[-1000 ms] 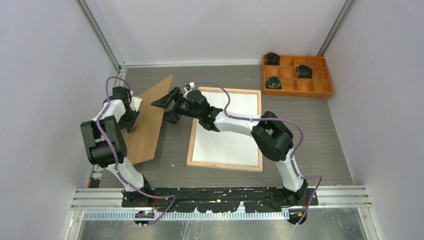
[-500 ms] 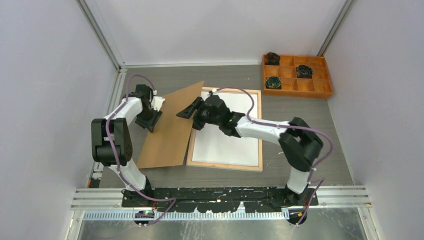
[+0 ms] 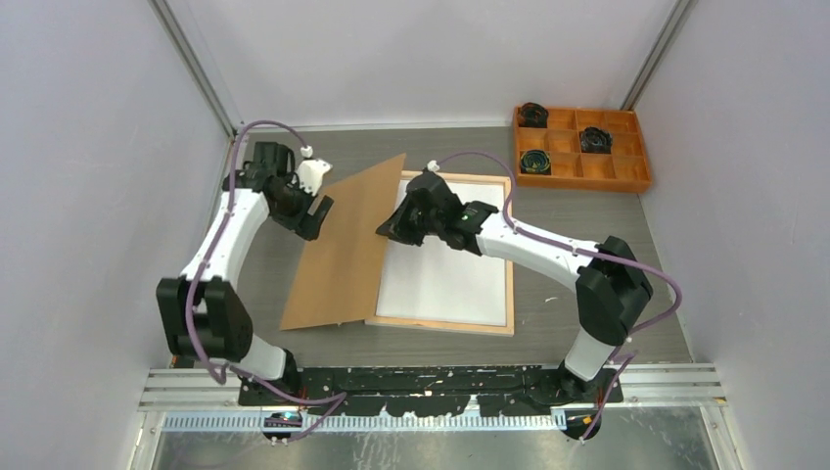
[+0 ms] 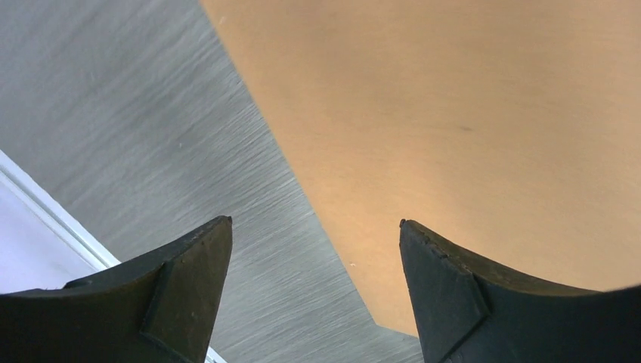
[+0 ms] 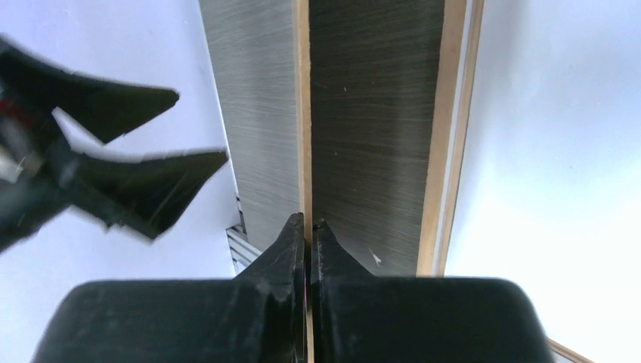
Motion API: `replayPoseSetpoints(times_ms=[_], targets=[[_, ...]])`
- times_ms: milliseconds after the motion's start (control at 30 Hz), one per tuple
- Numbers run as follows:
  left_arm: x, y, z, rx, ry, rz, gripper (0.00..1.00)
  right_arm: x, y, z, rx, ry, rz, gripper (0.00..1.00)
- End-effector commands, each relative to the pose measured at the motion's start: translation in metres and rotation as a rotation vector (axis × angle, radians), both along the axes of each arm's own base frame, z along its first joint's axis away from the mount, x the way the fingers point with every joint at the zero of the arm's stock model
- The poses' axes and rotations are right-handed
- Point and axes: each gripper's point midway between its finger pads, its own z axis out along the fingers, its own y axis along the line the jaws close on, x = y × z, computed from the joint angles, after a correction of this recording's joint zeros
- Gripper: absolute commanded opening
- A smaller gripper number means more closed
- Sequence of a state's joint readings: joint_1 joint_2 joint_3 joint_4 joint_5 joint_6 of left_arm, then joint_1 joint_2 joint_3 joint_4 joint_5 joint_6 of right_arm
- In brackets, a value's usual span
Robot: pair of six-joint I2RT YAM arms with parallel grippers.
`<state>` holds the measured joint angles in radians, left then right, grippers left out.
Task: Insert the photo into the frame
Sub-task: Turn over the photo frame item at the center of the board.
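Observation:
The frame (image 3: 510, 257) lies flat on the table, light wood side up. A white sheet (image 3: 445, 279) fills it; it looks like the photo lying white back up, its picture side hidden. A plain brown backing board (image 3: 343, 255) slants beside it, its right edge raised over the frame's left rail. My right gripper (image 3: 389, 230) is shut on that edge. In the right wrist view the jaws (image 5: 309, 221) pinch the thin board (image 5: 302, 113), and the frame's rail (image 5: 442, 136) runs alongside. My left gripper (image 3: 320, 211) hovers open over the board's left edge (image 4: 453, 113), its fingers (image 4: 189, 280) touching nothing.
An orange compartment tray (image 3: 580, 147) with dark coiled items stands at the back right corner. White walls close in the grey table (image 3: 587, 274) on the left, back and right. A metal rail runs along the near edge by the arm bases.
The board slid right and now overlaps the frame's left rail. My left gripper opened and let go of it. My right gripper closed on its right edge.

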<state>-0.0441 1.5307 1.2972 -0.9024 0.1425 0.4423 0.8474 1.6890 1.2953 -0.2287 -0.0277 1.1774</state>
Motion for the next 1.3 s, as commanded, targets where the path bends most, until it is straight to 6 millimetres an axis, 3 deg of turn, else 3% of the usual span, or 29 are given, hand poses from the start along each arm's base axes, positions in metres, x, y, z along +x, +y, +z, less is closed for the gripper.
replayPoseSetpoints(times_ms=[0, 100, 200, 300, 400, 633, 767, 900, 1000, 1100, 1267], targets=[[-0.031, -0.047, 0.074, -0.191, -0.144, -0.26, 0.83, 0.035, -0.002, 0.064, 0.08, -0.099, -0.047, 0.01], [-0.064, -0.066, 0.109, -0.248, -0.279, -0.464, 0.85, 0.063, -0.009, 0.089, 0.122, -0.116, -0.091, 0.01], [-0.098, -0.077, 0.128, -0.248, -0.418, -0.635, 0.89, 0.089, -0.014, 0.103, 0.172, -0.078, -0.122, 0.01], [-0.117, -0.08, 0.137, -0.234, -0.487, -0.701, 0.9, 0.108, -0.018, 0.111, 0.238, -0.042, -0.154, 0.01], [-0.127, -0.076, 0.133, -0.176, -0.525, -0.742, 0.89, 0.115, -0.017, 0.117, 0.288, -0.008, -0.161, 0.01], [-0.11, -0.056, 0.128, 0.108, -0.771, -0.822, 0.85, 0.107, -0.009, 0.124, 0.389, 0.073, -0.16, 0.01], [-0.099, -0.053, 0.123, 0.111, -0.762, -0.778, 0.83, 0.098, -0.004, 0.132, 0.457, 0.102, -0.153, 0.01], [-0.082, -0.052, 0.137, 0.12, -0.83, -0.724, 0.78, 0.087, 0.003, 0.138, 0.478, 0.119, -0.127, 0.01], [-0.081, -0.054, 0.14, 0.131, -0.861, -0.744, 0.75, 0.082, 0.007, 0.138, 0.493, 0.137, -0.117, 0.01], [-0.085, -0.055, 0.134, 0.138, -0.841, -0.777, 0.63, 0.079, 0.011, 0.141, 0.519, 0.148, -0.112, 0.01], [-0.088, -0.055, 0.133, 0.141, -0.832, -0.795, 0.31, 0.072, 0.02, 0.145, 0.548, 0.156, -0.085, 0.01]])
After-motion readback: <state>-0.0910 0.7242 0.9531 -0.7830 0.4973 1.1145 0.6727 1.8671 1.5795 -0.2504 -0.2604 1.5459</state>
